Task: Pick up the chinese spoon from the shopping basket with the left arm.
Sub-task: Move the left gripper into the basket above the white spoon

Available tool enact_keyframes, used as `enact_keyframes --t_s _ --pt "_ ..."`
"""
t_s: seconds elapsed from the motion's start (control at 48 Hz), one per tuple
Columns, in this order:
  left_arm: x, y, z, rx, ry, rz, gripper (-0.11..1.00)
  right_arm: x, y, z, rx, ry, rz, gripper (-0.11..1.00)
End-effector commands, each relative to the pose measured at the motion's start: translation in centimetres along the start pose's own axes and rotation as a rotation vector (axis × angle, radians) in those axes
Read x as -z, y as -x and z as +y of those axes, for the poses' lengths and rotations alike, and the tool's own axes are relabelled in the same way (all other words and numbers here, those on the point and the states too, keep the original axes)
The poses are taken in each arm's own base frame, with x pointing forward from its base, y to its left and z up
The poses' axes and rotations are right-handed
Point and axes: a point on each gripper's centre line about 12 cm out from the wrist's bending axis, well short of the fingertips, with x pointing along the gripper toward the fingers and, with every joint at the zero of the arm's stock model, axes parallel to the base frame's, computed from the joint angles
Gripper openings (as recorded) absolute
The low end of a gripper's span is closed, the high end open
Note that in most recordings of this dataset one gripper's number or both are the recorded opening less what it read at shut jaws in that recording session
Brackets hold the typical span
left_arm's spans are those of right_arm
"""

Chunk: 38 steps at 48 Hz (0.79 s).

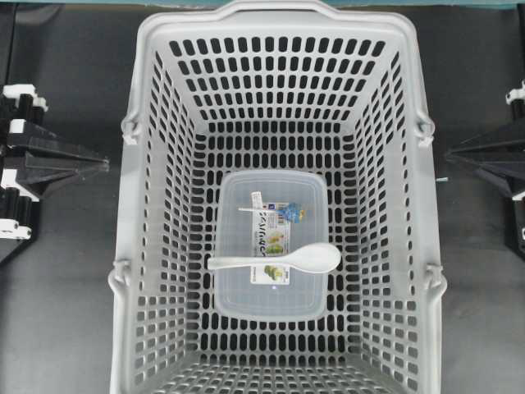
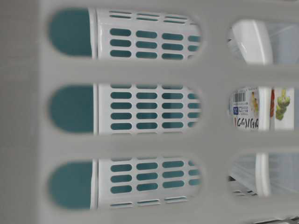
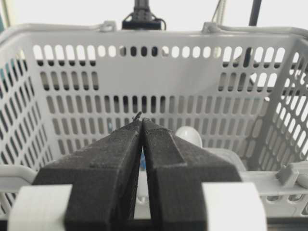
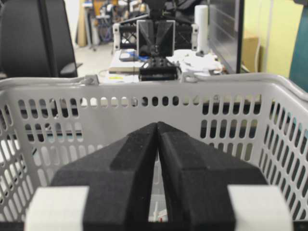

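chinese spoon (image 1: 283, 259) ctr-low of overhead frame, lying across clear container (image 1: 271, 246) in shopping basket (image 1: 156, 164), bowl to frame R | left gripper (image 1: 105, 164) fingers pressed together, mid-L edge, outside basket | right gripper (image 1: 449, 153) pressed together, mid-R edge

The left arm (image 1: 37, 160) is seen at the left edge of the overhead view, its pointed tip directed toward the middle. The left gripper (image 3: 141, 126) is closed, its two black fingers pressed together to a point, with nothing held between them. The right arm (image 1: 492, 160) is seen at the right edge, mirrored inward. The right gripper (image 4: 157, 129) is likewise closed, fingertips meeting, nothing gripped. Both are held level.
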Motion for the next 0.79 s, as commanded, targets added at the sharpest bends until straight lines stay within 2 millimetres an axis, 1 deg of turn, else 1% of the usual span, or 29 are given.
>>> enact_keyframes --t_s 0.0,0.021,0.062,0.083,0.125,0.333,0.541,0.646,0.708,0.771 --pt "-1.5 -0.9 -0.4 0.022 -0.021 0.001 0.06 -0.5 -0.3 0.0 -0.002 -0.017 -0.014 0.00" --pt "-1.7 -1.1 -0.4 0.022 -0.016 0.015 0.06 -0.6 -0.2 0.0 -0.001 -0.018 -0.015 0.00" --pt "-2.1 -1.6 -0.3 0.020 -0.009 0.045 0.02 -0.6 -0.2 0.0 -0.001 -0.020 -0.015 0.03" --pt "-2.4 -1.8 -0.3 0.019 -0.009 0.058 0.00 -0.6 -0.2 0.0 -0.001 -0.020 -0.017 0.02" --pt "-2.9 -2.6 -0.3 0.018 -0.007 0.104 0.00 -0.7 -0.2 0.0 -0.002 -0.023 -0.020 -0.01" --pt "-4.1 -5.7 -0.8 0.030 -0.013 0.270 0.00 -0.6 -0.2 0.0 -0.001 -0.061 -0.011 -0.01" --pt "-3.9 -9.5 -2.1 0.070 -0.017 0.395 0.00 -0.3 -0.2 0.0 0.000 -0.149 0.020 -0.01" --pt "-3.7 -11.6 -3.0 0.090 -0.019 0.456 0.00 -0.2 -0.2 0.0 0.001 -0.163 0.026 0.00" --pt "-3.4 -12.7 -3.3 0.093 -0.017 0.492 0.00 -0.2 -0.2 0.0 0.001 -0.161 0.029 0.02" --pt "-3.1 -13.8 -3.4 0.093 -0.018 0.533 0.00 -0.1 -0.2 0.1 -0.001 -0.161 0.032 0.08"
